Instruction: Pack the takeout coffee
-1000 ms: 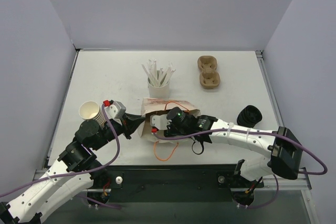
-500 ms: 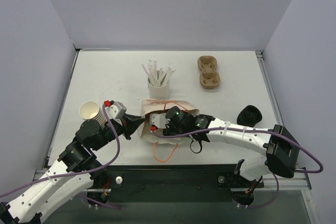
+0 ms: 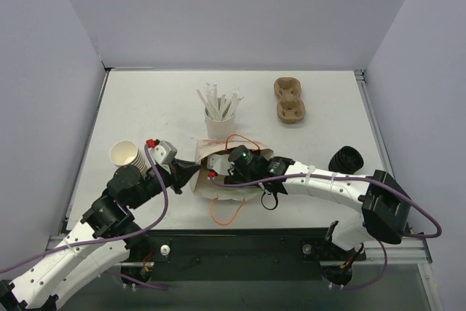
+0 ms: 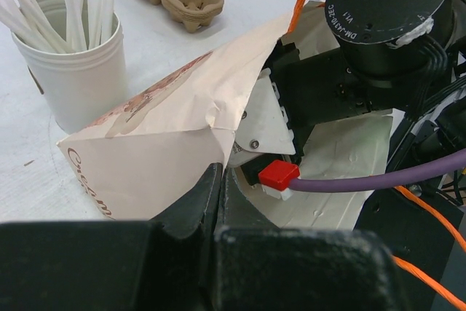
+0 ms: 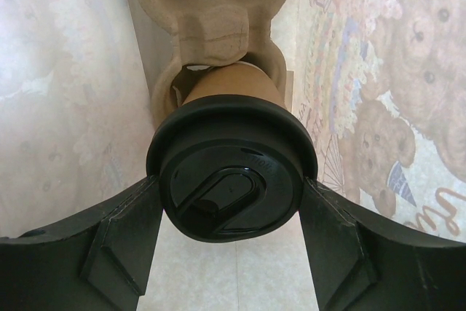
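Note:
The takeout coffee (image 5: 231,180), a brown paper cup under a black lid, sits in a socket of a moulded pulp carrier (image 5: 211,5) inside the printed paper bag (image 3: 218,156). My right gripper (image 5: 231,203) reaches into the bag's mouth, and its two fingers (image 5: 127,234) press the lid's rim from both sides. In the top view the bag hides the coffee and only the right wrist (image 3: 244,162) shows. My left gripper (image 4: 218,180) is shut on the bag's lower left edge (image 4: 167,129) and holds the mouth open.
A white cup of straws (image 3: 220,111) stands just behind the bag. A spare pulp carrier (image 3: 290,100) lies at the back right, a stack of black lids (image 3: 346,160) at the right, and stacked lidless paper cups (image 3: 125,154) by my left arm. One orange bag handle trails forward.
My right arm has shifted slightly left. The bag's upper flap has lifted, and an orange handle loop now shows above it. The left gripper has kept its hold.

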{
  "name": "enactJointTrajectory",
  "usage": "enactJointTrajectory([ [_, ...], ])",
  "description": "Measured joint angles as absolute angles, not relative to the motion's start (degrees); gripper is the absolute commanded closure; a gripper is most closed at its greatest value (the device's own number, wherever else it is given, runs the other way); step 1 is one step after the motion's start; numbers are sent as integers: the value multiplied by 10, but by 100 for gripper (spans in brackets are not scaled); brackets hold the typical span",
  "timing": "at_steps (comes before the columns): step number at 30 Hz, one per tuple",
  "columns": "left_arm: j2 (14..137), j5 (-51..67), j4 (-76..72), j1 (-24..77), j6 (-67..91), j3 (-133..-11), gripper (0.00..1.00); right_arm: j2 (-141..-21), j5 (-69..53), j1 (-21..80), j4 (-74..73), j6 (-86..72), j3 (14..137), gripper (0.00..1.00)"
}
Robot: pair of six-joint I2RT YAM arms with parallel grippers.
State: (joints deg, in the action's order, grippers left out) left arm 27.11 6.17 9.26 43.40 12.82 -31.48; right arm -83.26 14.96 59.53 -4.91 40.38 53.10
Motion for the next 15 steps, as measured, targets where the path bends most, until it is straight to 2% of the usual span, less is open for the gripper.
enactJointTrajectory([
  [8,280,55,92,434,128,-315,100,-834,137,585,-48,399,533,25],
  [12,285,50,92,434,128,-317,100,-834,136,583,-49,398,535,14],
  [15,288,49,91,434,129,-318,100,-834,135,581,-52,397,539,13],
])
